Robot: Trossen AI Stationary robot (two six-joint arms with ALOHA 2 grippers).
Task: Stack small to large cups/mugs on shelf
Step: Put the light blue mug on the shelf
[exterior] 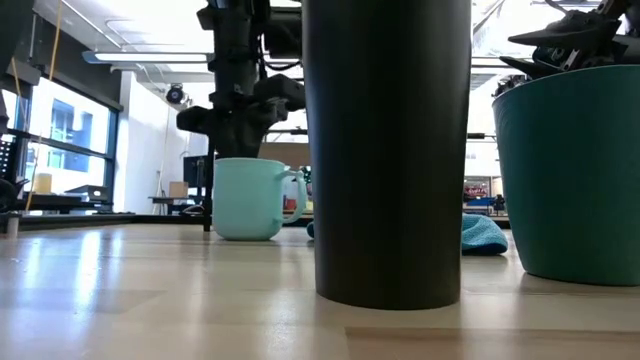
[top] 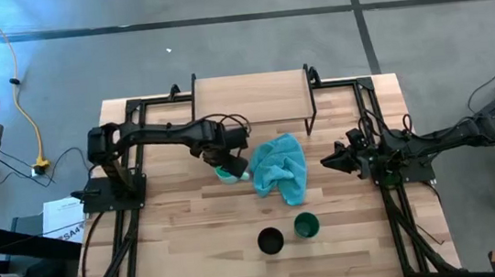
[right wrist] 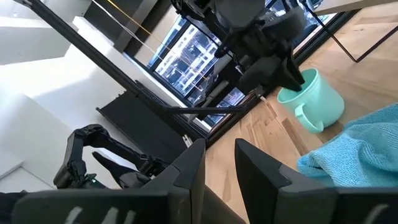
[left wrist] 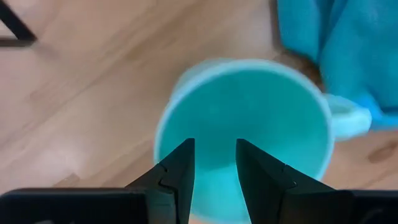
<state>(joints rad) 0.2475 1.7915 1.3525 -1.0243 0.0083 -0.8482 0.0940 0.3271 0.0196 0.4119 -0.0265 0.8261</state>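
Note:
The light turquoise mug (top: 227, 171) stands upright on the table, left of the teal cloth, with its handle (left wrist: 348, 118) toward the cloth. My left gripper (left wrist: 214, 163) hovers over the mug's mouth, pointing down, its fingers a narrow gap apart. It also shows in the right wrist view (right wrist: 292, 78). The black cup (top: 270, 241) and the dark green cup (top: 305, 225) stand upright near the front edge. The shelf (top: 251, 99) stands at the table's far side with nothing on it. My right gripper (top: 326, 161) waits right of the cloth, slightly open and empty.
A crumpled teal cloth (top: 280, 167) lies at the table's middle, touching the mug's right side. The black cup (exterior: 388, 150) and the green cup (exterior: 570, 170) fill the front of the low view. The shelf's thin black legs (top: 312, 118) stand behind the cloth.

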